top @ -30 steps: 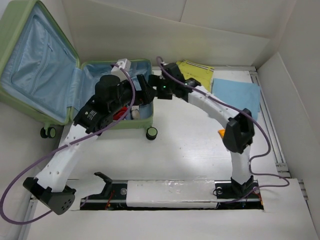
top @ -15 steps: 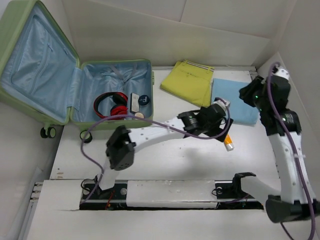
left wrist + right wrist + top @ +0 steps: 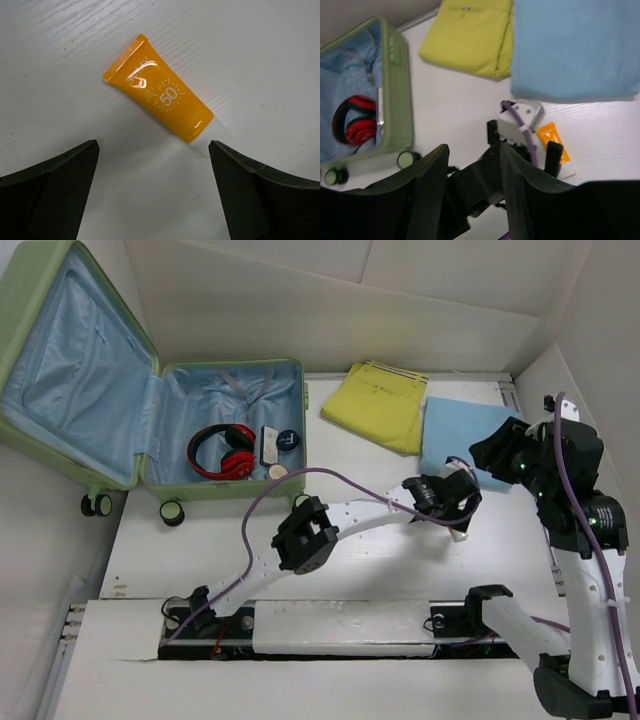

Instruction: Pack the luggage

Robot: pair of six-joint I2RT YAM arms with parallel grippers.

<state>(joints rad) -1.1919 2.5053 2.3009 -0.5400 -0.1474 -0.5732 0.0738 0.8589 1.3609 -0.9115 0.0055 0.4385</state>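
Note:
The luggage (image 3: 150,440) lies open at the far left, its pale green shell showing the light blue lining, also in the right wrist view (image 3: 395,80). An orange sunscreen tube (image 3: 160,95) marked 50 lies flat on the white table. My left gripper (image 3: 152,145) hovers open just above it, fingers on either side of the tube's cap end. The top view shows that gripper (image 3: 455,502) right of centre, hiding the tube. My right gripper (image 3: 497,452) hangs above the table's right side, open and empty (image 3: 470,150), looking down on the tube (image 3: 552,140).
Red headphones (image 3: 222,452) and a few small items lie in the suitcase base. A folded yellow garment (image 3: 380,405) and a folded light blue cloth (image 3: 465,430) lie at the back right. White walls close in the table at the back and right.
Both arms have left the suitcase. The left arm swung right across the table to above the tube. The right arm pulled back and up to the right side.

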